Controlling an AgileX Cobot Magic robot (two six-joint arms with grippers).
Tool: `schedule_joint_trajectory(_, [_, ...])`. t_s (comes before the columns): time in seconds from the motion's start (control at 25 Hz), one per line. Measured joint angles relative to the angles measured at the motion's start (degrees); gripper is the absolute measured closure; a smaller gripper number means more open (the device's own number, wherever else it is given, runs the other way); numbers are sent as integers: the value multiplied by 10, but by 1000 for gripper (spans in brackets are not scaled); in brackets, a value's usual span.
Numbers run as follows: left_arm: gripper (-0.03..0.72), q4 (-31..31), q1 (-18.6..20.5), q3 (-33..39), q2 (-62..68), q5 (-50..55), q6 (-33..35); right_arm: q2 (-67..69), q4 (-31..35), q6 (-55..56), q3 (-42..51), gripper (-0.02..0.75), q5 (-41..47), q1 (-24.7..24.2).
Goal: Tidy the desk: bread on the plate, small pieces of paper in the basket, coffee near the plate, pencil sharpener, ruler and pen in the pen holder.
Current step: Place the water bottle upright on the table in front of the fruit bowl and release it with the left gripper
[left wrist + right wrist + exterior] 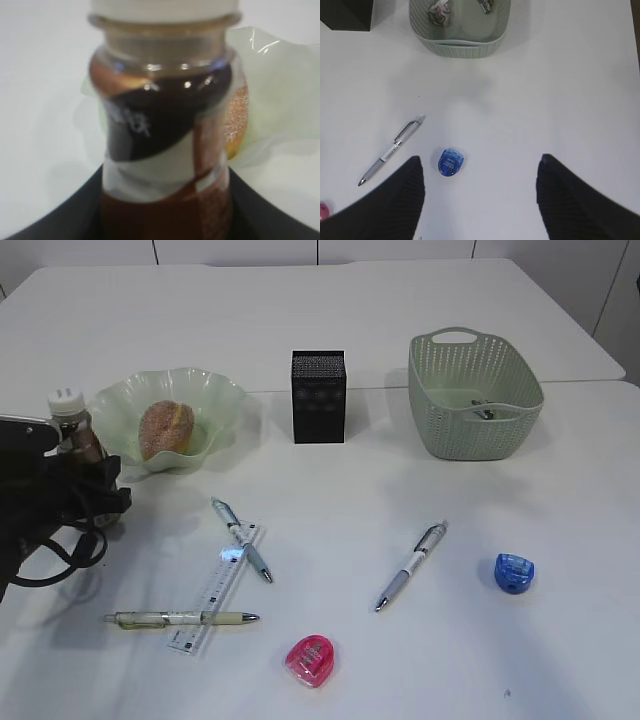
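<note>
The small clear plastic coffee bottle (pixel 76 432) with brown liquid, white cap and brown label stands between my left jaws, and my left gripper (pixel 88 480) is clenched around its lower body; in my left wrist view the bottle (pixel 165 145) fills the picture, with my dark fingers (pixel 270 210) at both sides of it. It is at the left edge of the large white matte desk (pixel 400 490), just beside the pale green ruffled glass plate (pixel 215 400), and the round golden-brown sugar-dusted bread (pixel 166 429) lies already in this plate. So I judge that the coffee step is in hand and almost finished: the next move calls for making sure the bottle stands upright on the desk, then releasing my jaws and drawing back without tipping it. My right gripper (pixel 480 200) is released and empty, hanging over the desk near one blue pencil sharpener (pixel 450 161). Further out I count three pens: a grey one (pixel 241 538) lying across the one clear plastic ruler (pixel 215 590), a yellowish one (pixel 180 618) crossing the ruler's lower end, and a silver one (pixel 412 565) alone. There are two sharpeners, the blue one and a pink one (pixel 310 659). One black square mesh pen holder (pixel 318 396) stands in the middle, and one sage-green perforated plastic basket (pixel 440 400) holds two crumpled paper pieces (pixel 440 10), as far as I can see.
</note>
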Motion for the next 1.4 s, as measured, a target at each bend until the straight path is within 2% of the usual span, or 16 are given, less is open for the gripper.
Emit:
schedule_joint_trajectory(0.52, [337, -9, 0, -1, 7, -7, 11, 0, -1, 0, 0, 192, -2, 0])
schedule_joint_trajectory(0.8, [337, -55, 0, -1, 7, -8, 11, 0, -2, -1, 0, 192, -2, 0])
schedule_joint_trajectory(1.0, [335, -59, 0, -1, 7, -8, 11, 0, -2, -1, 0, 192, -2, 0])
schedule_joint_trajectory(1.4, [221, -56, 0, -1, 7, -8, 11, 0, -3, -1, 0, 192, -2, 0])
